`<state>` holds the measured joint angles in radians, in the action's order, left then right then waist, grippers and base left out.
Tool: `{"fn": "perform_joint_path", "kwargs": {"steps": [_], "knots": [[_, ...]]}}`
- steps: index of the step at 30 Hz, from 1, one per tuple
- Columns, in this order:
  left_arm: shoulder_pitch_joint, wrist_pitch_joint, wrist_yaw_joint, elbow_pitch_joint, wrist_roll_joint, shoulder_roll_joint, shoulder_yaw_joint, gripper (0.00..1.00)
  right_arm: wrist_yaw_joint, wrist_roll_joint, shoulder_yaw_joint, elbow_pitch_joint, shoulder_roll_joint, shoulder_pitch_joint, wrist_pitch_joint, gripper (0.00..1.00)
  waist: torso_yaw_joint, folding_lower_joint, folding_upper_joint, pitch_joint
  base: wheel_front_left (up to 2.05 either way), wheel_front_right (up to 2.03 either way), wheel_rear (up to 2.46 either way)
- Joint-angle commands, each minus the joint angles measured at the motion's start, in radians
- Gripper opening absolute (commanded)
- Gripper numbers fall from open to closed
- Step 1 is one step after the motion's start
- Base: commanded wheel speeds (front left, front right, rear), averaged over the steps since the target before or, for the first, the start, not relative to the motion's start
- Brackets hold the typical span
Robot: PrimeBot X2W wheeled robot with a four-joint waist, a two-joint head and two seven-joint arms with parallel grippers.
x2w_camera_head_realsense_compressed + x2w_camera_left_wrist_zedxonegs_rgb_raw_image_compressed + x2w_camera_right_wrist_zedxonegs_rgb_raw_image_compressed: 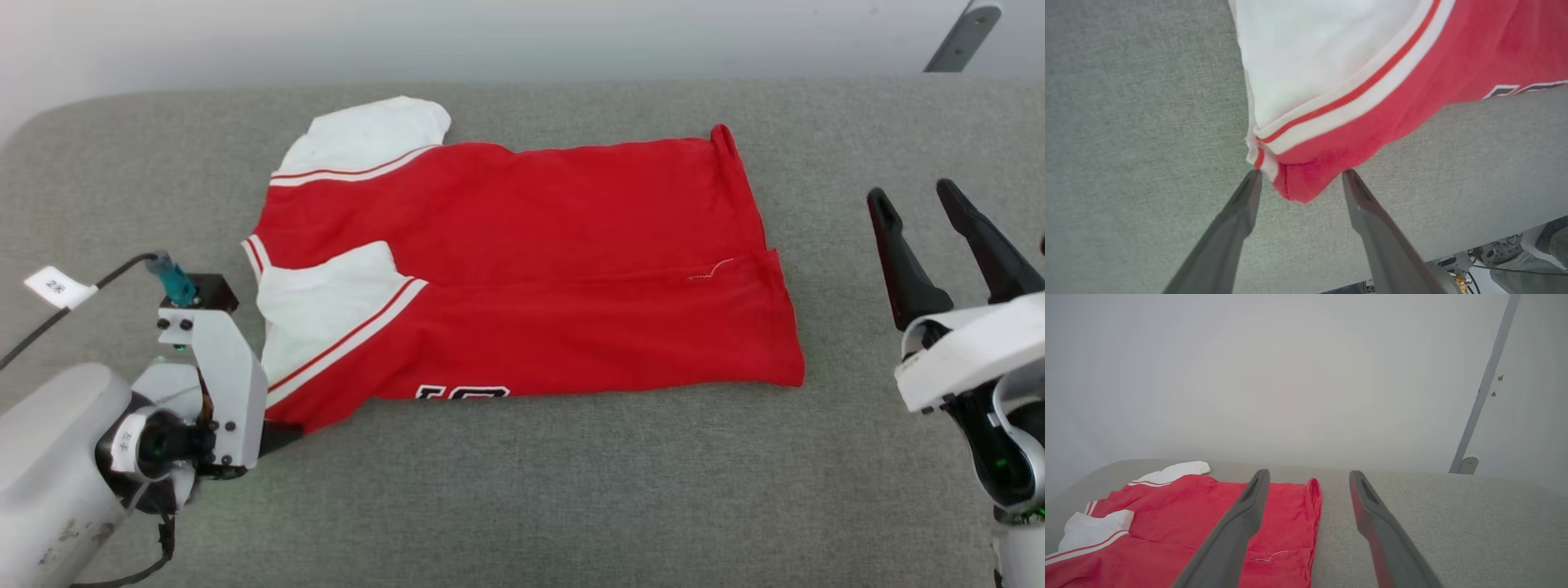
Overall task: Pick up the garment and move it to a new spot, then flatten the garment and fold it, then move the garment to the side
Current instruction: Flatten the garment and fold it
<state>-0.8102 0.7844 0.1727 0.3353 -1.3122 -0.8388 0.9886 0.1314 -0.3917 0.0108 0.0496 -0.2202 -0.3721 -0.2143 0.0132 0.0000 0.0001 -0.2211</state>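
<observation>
The garment [522, 269] lies folded into a flat rectangle on the grey padded surface [522, 490]. It is red with white sleeves at its left end, and black lettering peeks out at the near edge. My left gripper [277, 437] is at the garment's near left corner, pointing down. In the left wrist view the left gripper [1301, 174] is open, and the red corner of the garment [1306, 179] lies between the spread fingertips [1251, 181]. My right gripper [935, 220] stands open to the right of the garment, clear of it. The right gripper [1309, 474] is above the bare grey surface.
A white wall rises behind the surface, with a grey metal bar [963, 37] at the upper right. A black cable with a white tag [55, 287] runs to my left wrist. The surface's near edge [1474, 241] shows, with gear below it.
</observation>
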Motion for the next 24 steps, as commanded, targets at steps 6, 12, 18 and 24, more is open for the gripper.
{"fn": "perform_joint_path", "kwargs": {"steps": [6, 12, 18, 24], "knots": [[0.011, -0.055, -0.041, 0.082, 0.014, 0.027, -0.007, 1.0, -0.002, 0.021, -0.043, 0.071, 0.035, 0.053, -0.042, 1.0, 0.009, 0.0, -0.0001, -0.013, 0.0, 0.0, 0.0], [0.014, -0.078, -0.083, 0.18, -0.004, 0.076, -0.008, 0.39, -0.002, 0.014, -0.064, 0.097, 0.062, 0.101, -0.121, 1.0, 0.006, 0.0, -0.0001, -0.022, 0.0, 0.0, 0.0], [-0.006, -0.09, -0.14, 0.252, -0.01, 0.111, -0.01, 0.0, -0.002, -0.007, -0.052, 0.083, 0.064, 0.137, -0.277, 1.0, -0.001, 0.0, -0.0001, -0.033, 0.0, 0.0, 0.0], [-0.042, -0.103, -0.179, 0.289, 0.008, 0.14, -0.007, 0.0, -0.002, -0.005, -0.043, 0.01, 0.057, 0.113, -0.406, 1.0, -0.02, 0.0, -0.0001, -0.054, 0.0, 0.0, 0.0]]}}
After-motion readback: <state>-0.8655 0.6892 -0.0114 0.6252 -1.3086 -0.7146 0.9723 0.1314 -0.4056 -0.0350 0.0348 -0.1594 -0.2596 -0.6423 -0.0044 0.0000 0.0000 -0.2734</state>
